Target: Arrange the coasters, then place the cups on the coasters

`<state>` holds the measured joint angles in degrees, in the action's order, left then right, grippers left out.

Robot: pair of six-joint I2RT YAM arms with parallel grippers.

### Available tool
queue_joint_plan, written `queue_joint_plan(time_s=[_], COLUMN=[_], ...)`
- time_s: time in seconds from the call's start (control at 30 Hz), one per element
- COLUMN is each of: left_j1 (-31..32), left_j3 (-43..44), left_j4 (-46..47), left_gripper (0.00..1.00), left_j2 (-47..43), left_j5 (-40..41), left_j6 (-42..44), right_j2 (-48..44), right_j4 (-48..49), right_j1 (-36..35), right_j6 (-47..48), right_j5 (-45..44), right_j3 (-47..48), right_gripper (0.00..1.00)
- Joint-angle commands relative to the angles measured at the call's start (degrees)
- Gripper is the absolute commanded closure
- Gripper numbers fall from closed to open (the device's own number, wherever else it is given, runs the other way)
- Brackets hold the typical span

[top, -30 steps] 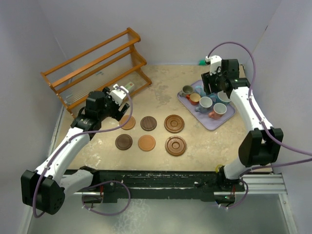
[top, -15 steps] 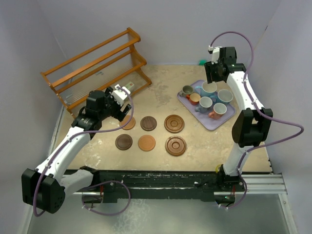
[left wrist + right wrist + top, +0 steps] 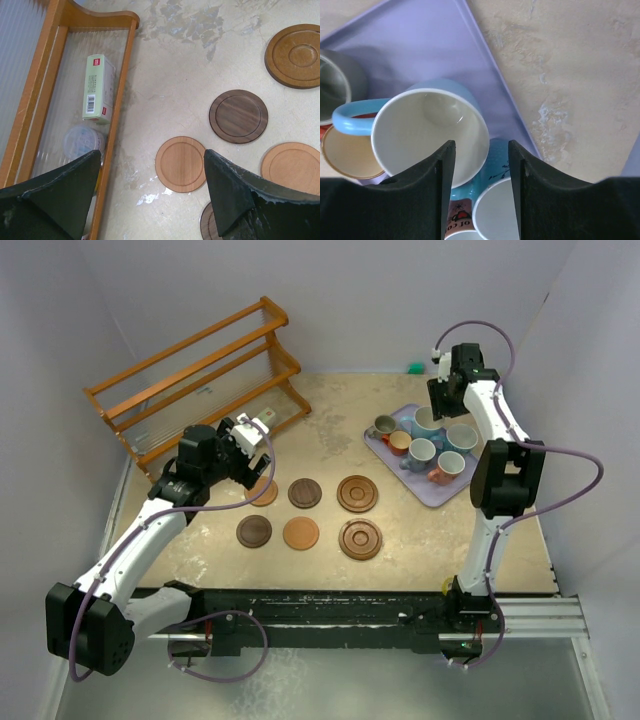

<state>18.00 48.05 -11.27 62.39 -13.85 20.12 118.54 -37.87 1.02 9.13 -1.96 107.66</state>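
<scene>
Six round wooden coasters lie in two rows mid-table, from a tan coaster (image 3: 263, 491) to a large ringed coaster (image 3: 360, 539). My left gripper (image 3: 250, 453) hovers open above the row's left end. In its wrist view the left gripper (image 3: 152, 156) frames bare table beside the tan coaster (image 3: 181, 164). Several cups stand on the lavender tray (image 3: 433, 496). My right gripper (image 3: 445, 403) hangs over the big light blue cup (image 3: 427, 422). In its wrist view the right gripper (image 3: 481, 146) is open, its fingers either side of the light blue cup's (image 3: 425, 135) rim.
A wooden rack (image 3: 200, 370) stands at the back left; a green box (image 3: 100, 87) and a clear lidded tub (image 3: 80, 142) lie on its lowest shelf. A grey-olive cup (image 3: 335, 85), an orange cup (image 3: 347, 157) and a blue printed cup (image 3: 502, 210) crowd the light blue one.
The right arm's elbow has swung in and up; its gripper shifted slightly toward the back over the light blue cup and its jaws have narrowed. The left arm has stayed put.
</scene>
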Motion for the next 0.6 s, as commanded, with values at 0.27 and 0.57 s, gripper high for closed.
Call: queue_joint_plan(time_s=[0.27, 0.57], left_j1=[-0.6, -0.5], left_j3=[0.8, 0.9], left_j4=[2.2, 2.2], left_gripper=[0.2, 0.2], left_j2=[-1.1, -1.5], left_j5=[-1.4, -1.3], left_j6=[-0.3, -0.2], right_j2=[3.2, 4.8], right_j4=[-1.6, -2.5], right_j1=[0.9, 1.0], right_j6=[-0.8, -1.4], right_j5=[2.8, 4.4], right_j3=[4.9, 6.2], right_gripper=[0.61, 0.71])
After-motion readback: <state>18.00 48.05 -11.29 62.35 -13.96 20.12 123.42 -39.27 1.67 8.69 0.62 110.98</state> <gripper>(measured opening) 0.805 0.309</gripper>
